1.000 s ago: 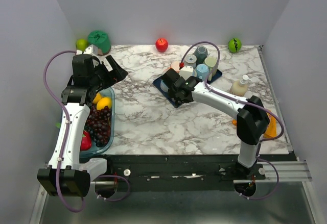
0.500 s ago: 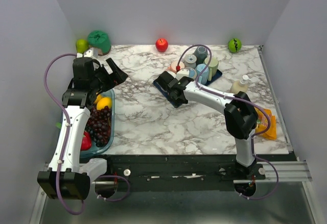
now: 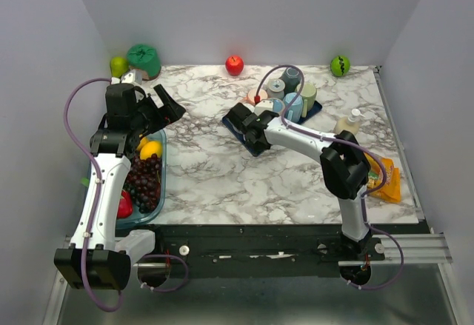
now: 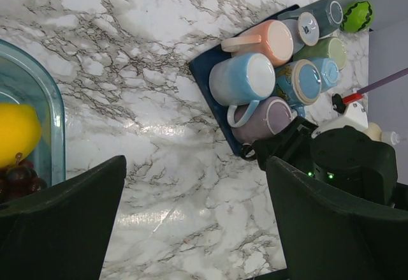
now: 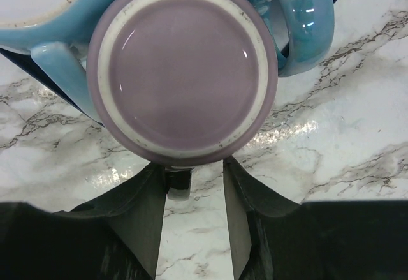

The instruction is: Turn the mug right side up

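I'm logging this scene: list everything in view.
purple mug: one, upside down, tray's near side
other mugs: about seven, mixed colours, on tray
tray: one, dark blue, mid-table
red apple: one, back centre
green apple: one, back left
green lump: one, dark, back left
green ball: one, back right
bottle: one, cream, right
orange item: one, right edge
dish: one, glass, left, holding lemon, grapes
left gripper: black, open
right gripper: black, closing, at mug's handle

Mugs point(image 4: 239, 79): seven or eight (crowded on one tray point(image 4: 201, 79), upper right); red apple point(image 3: 234, 64): one; bottle point(image 3: 346, 125): one.
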Motion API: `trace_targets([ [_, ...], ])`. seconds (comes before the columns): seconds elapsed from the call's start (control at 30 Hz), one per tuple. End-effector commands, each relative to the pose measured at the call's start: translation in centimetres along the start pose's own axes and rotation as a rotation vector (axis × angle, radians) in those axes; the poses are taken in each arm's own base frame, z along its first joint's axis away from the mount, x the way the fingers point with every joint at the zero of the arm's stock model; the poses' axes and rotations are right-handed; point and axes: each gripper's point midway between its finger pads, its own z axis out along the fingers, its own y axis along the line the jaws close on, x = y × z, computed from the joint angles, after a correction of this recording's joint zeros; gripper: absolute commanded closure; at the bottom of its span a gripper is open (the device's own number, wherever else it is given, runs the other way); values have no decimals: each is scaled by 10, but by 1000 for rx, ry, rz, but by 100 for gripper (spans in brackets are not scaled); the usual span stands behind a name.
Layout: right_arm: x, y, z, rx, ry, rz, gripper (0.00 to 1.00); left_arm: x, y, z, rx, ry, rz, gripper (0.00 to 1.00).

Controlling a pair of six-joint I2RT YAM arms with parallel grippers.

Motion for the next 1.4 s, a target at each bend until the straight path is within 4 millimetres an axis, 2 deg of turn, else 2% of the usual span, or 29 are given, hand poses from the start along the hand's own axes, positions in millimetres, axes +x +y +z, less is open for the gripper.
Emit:
trace_targets([
  [0.0, -10, 5, 9, 4, -21, -10, 53, -3, 2, 0, -10, -10, 2, 1],
  [0.2, -14, 7, 13, -2, -30, -56, 58, -3, 3, 2, -16, -6, 5, 1],
  [0.3, -14, 10, 12, -21, -33, -82, 71, -3, 4, 2, -21, -7, 8, 1],
  [0.43, -14, 11, 11, -41, -29, -100, 99, -1, 6, 1, -27, -3, 11, 1],
  [0.67, -15, 2, 4, -42, -43, -96, 99, 3, 3, -1, -5, 2, 11, 1],
  [0.9, -40, -10, -33, -96, -109, -38, 100, 14, -5, 1, 61, 32, -5, 1],
  [1.1, -58, -17, -75, -216, -154, 40, 99, 25, -21, 1, 172, 64, -10, 1],
  [1.13, -61, -17, -87, -260, -159, 56, 100, 27, -24, 0, 192, 70, -11, 1],
  [1.23, -72, -11, -112, -370, -184, 103, 99, 34, -44, -3, 292, 88, 10, 1],
  [1.37, -97, -8, -166, -582, -271, 163, 99, 50, -82, -15, 481, 132, 52, 1],
])
